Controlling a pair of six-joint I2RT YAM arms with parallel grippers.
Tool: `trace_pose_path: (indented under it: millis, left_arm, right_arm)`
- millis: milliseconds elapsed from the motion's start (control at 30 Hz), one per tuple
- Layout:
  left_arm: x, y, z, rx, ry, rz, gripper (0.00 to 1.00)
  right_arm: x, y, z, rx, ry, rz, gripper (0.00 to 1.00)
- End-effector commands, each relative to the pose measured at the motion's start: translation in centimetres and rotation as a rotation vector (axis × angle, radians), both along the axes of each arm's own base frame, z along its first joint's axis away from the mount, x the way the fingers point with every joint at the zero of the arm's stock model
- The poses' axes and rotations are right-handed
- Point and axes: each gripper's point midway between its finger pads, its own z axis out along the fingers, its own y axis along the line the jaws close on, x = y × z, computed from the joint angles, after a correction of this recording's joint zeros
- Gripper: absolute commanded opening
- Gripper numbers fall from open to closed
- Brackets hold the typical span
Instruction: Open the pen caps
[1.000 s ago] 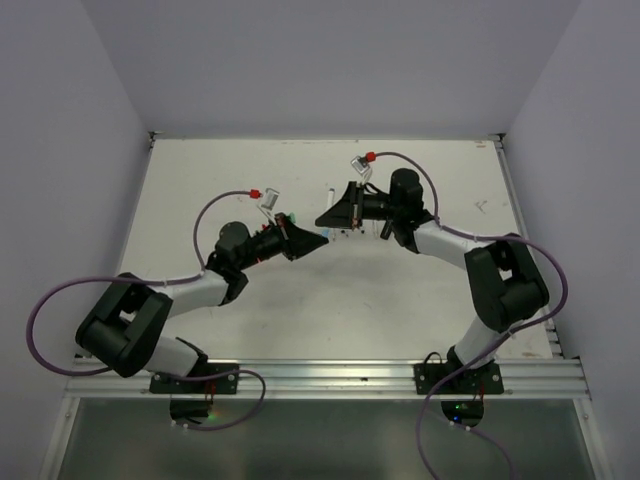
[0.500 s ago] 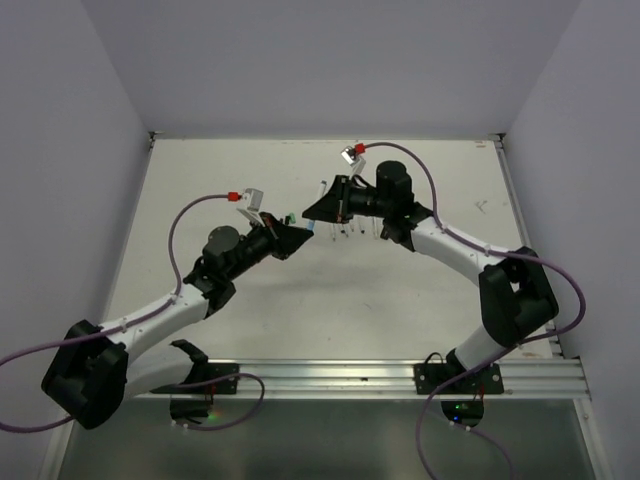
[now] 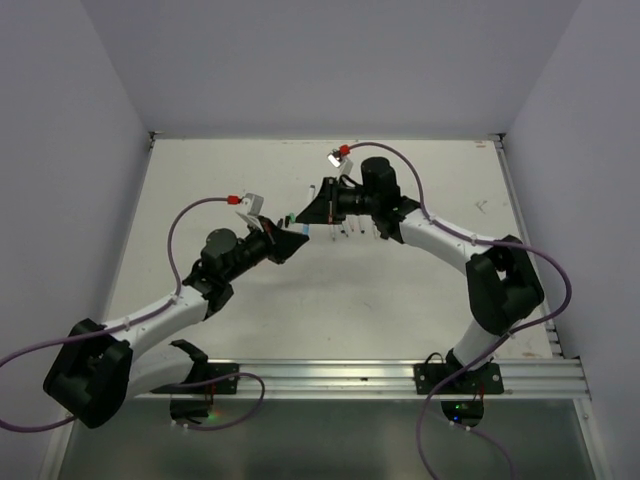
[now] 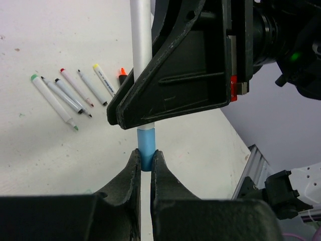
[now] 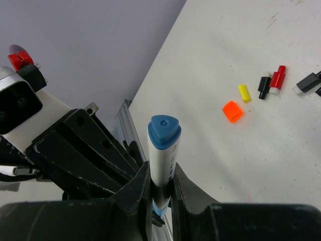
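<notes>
My right gripper is shut on a white pen barrel with a blue triangular end plug. My left gripper is shut on that pen's light blue cap, which sits on the barrel just below the right gripper's fingers. In the top view both grippers, left and right, meet tip to tip above the table's middle. Loose caps lie on the table: orange, yellow, black and red.
Several uncapped thin pens lie side by side on the white table, with an orange marker beside them; they show in the top view under the right arm. An aluminium rail runs along the near edge.
Both grippers, still joined on the pen, have shifted a little left. The left arm has stretched out, and its elbow has swung low and left.
</notes>
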Motion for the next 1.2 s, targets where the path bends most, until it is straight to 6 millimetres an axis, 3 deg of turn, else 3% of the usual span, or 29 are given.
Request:
trace_pose_path:
  millis: [0, 133, 267, 533, 867, 1167]
  left_arm:
    - [-6.8, -2.6, 1.9, -0.005, -0.072, -0.353, 0.00]
    - [-5.3, -2.3, 1.0, 0.063, -0.051, -0.291, 0.00]
    - [-4.1, -2.2, 0.4, 0.074, -0.017, -0.236, 0.20]
    - [-3.5, -2.1, 1.1, 0.067, -0.024, -0.202, 0.44]
    - [-0.8, -0.9, 1.8, 0.105, -0.007, -0.061, 0.58]
    - [2.1, 0.6, 2.3, 0.133, -0.014, 0.017, 0.61]
  right_arm:
    - [7.7, -2.4, 5.1, 0.071, -0.249, -0.199, 0.00]
    - [5.9, -2.2, 5.5, 0.110, -0.232, -0.136, 0.00]
    - [4.7, -2.3, 5.1, 0.124, -0.221, -0.117, 0.00]
    - [3.5, -2.1, 4.4, 0.134, -0.212, -0.086, 0.00]
    - [1.9, -1.0, 4.3, 0.138, -0.209, -0.047, 0.00]
    - [0.3, -0.5, 4.9, 0.157, -0.206, -0.016, 0.00]
